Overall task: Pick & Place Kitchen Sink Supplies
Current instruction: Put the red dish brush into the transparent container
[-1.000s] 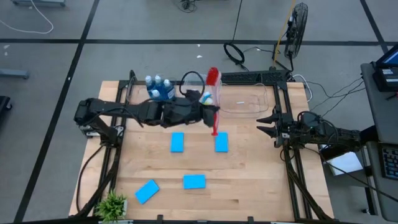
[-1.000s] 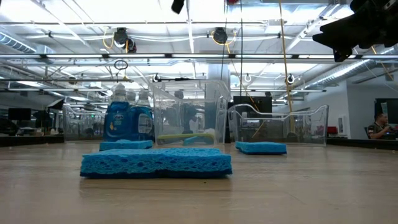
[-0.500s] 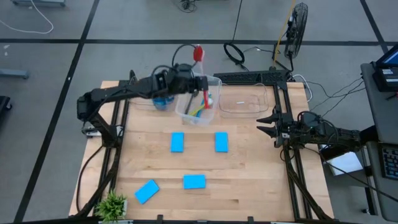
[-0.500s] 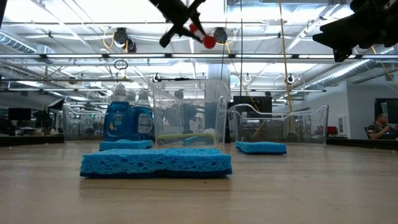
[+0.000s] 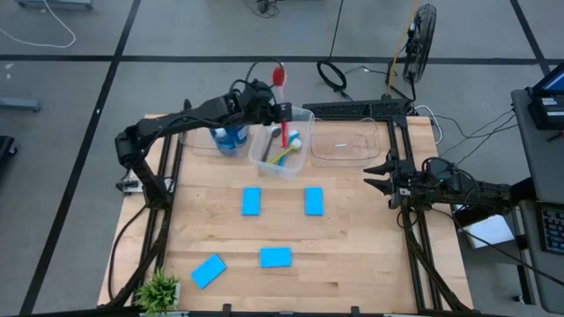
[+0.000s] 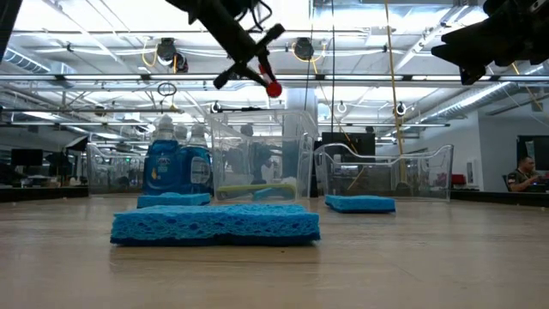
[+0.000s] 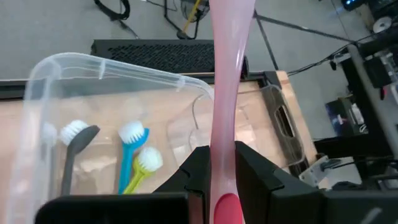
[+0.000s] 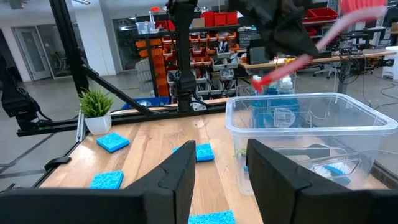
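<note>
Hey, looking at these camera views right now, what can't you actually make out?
- Red brush: its head is cut off by the left wrist view's top edge.
- Soap bottles: in the high view the left gripper and its arm cover part of them, so no count.
- Soap bottle labels: too small to read in the low view.
- Right-hand bin: contents unclear from above; clear plastic and glare.

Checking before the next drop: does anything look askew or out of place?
Nothing is spilled or damaged. The left gripper holds the red brush above the brush bin; four sponges lie scattered on the table.
</note>
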You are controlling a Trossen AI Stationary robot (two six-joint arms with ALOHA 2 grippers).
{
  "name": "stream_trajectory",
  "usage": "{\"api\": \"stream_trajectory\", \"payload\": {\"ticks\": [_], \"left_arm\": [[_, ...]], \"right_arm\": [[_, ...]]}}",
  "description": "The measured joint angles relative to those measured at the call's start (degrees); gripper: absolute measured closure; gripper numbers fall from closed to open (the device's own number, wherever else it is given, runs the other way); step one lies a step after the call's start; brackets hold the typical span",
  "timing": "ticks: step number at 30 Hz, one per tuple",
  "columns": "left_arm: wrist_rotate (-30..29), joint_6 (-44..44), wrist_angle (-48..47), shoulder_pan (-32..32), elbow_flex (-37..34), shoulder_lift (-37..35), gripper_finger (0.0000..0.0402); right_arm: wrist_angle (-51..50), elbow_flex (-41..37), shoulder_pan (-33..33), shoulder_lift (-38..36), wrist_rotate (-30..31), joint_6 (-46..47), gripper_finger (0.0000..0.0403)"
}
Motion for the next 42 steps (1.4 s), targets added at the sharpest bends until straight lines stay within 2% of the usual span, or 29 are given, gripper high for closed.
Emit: {"api": "stream_trajectory", "payload": {"ticks": [13, 29, 36, 42], "left_arm": [[1.44, -0.22, -0.82, -0.09, 0.01, 8.12, 0.0351], [-3.48, -6.27, -5.41, -2.06, 0.06, 8.19, 0.0351], [-3.92, -10.53, -9.63, -2.98, 0.06, 8.19, 0.0351], [-4.25, -11.57, -9.51, -3.33, 0.06, 8.19, 0.0349]], "right_arm": [[0.19, 0.00, 0.00, 0.01, 0.00, 0.00, 0.0273], [0.18, 0.00, 0.00, 0.01, 0.02, -0.02, 0.0273], [0.19, 0.00, 0.01, 0.02, 0.02, -0.02, 0.0273], [0.19, 0.00, 0.00, 0.01, 0.02, -1.73, 0.0273]]}}
